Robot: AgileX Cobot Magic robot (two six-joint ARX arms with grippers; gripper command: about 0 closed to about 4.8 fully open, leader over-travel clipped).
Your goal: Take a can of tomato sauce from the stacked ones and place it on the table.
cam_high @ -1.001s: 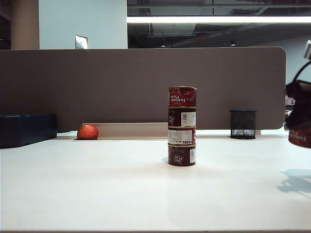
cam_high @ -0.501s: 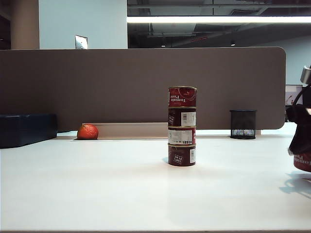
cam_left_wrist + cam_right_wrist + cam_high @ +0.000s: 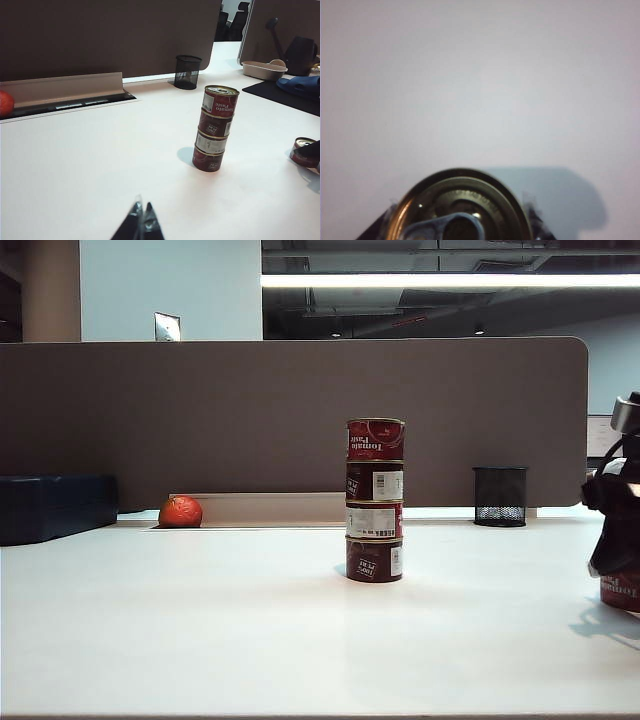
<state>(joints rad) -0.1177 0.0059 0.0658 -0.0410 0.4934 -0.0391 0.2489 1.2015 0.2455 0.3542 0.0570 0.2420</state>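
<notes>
A tall stack of four short dark red tins with gold rims (image 3: 375,500) stands in the middle of the big smooth white table (image 3: 200,630). Some of the tins show white barcode labels. The top one shows white "Tomato Paste" words.

Far over at the right edge of the table, well apart from the stack, the right gripper (image 3: 618,540) holds one more short dark red can of tomato sauce (image 3: 621,589) from above. Its black fingers are clamped on the two sides of the can. The can is low, right at the tabletop, but I cannot tell if its bottom touches the table. In the right wrist view the can's gold top with its pull ring (image 3: 460,210) sits between the dark fingers (image 3: 532,220), with a grey shadow beside it.

The left gripper (image 3: 141,225) waits on the near left side, away from the stack, with its two tips pressed together and nothing in them.

At the far side, by the brown wall panel (image 3: 250,410), lie a round orange-red ball (image 3: 181,511), a black mesh cup (image 3: 500,495) and a dark blue box (image 3: 55,505).
</notes>
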